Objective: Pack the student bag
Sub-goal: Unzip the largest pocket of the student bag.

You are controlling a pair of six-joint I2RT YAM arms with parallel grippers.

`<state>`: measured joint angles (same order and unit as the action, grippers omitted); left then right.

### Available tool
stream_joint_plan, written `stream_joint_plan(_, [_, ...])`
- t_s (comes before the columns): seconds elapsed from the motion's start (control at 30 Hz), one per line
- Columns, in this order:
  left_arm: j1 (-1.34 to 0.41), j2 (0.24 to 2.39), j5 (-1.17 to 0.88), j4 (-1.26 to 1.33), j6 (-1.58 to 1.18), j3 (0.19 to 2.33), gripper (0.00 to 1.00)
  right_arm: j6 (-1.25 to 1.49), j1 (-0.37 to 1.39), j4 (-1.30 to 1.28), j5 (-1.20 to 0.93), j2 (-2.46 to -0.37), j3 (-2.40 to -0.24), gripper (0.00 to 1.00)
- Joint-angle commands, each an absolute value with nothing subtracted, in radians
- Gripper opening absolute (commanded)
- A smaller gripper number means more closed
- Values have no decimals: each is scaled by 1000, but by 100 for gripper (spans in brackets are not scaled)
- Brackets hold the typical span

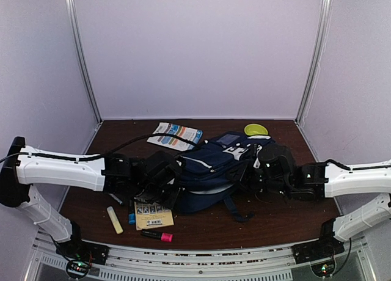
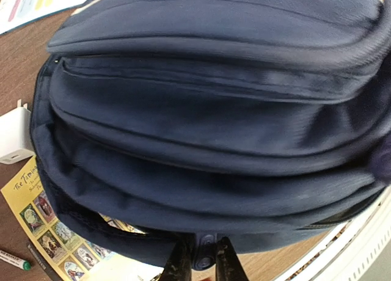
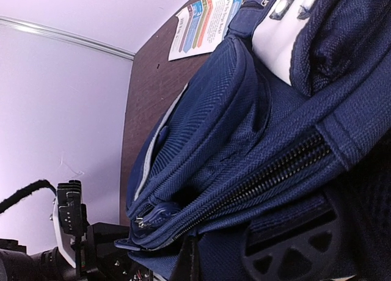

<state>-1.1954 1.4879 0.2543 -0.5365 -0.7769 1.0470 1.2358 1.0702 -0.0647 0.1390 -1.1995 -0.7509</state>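
Observation:
The student bag, navy blue with white patches, lies on its side in the middle of the brown table. My left gripper is at its left end. In the left wrist view the left gripper is shut on a small blue rubber zipper pull at the bag's lower edge. My right gripper is at the bag's right end. In the right wrist view the right gripper is shut on navy fabric of the bag, just below a black zipper track. A second zipper slider sits at the left corner.
A printed leaflet and a yellow-green bowl lie behind the bag. In front of it, to the left, are a yellow booklet, a yellow highlighter, a pink-capped marker and a white charger. A pen lies beside the booklet.

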Motion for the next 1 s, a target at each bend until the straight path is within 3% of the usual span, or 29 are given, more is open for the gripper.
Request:
stream_joint_plan(0.0, [-1181,1459,271,-539,-768,1051,0,1204,1051,-31,197,-1145,-727,0])
stream_joint_plan(0.03, [-1181,1459,258,-527,-760,1054,0,1194,1051,-17,183,-1144,-724,2])
stream_joint_plan(0.17, [-1183,1454,206,-488,-736,1067,0,1167,1052,66,101,-1158,-713,43])
stream_joint_plan(0.23, [-1184,1448,196,-488,-722,1082,0,1166,1052,122,48,-1172,-702,56])
stream_joint_plan(0.37, [-1193,1436,185,-489,-693,1122,0,1188,1075,187,-7,-1215,-708,67])
stream_joint_plan(0.57, [-1206,1446,181,-489,-675,1161,0,1272,1141,236,-9,-1312,-752,69])
stream_joint_plan(0.6, [-1206,1445,181,-487,-675,1161,0,1286,1149,229,-3,-1327,-759,63])
stream_joint_plan(0.8, [-1207,1411,192,-488,-672,1150,0,1354,1171,244,37,-1350,-715,66])
stream_joint_plan(0.87, [-1207,1403,198,-490,-672,1139,0,1346,1171,240,48,-1347,-711,60])
stream_joint_plan(0.97, [-1207,1399,213,-507,-676,1125,0,1314,1171,197,82,-1330,-714,40])
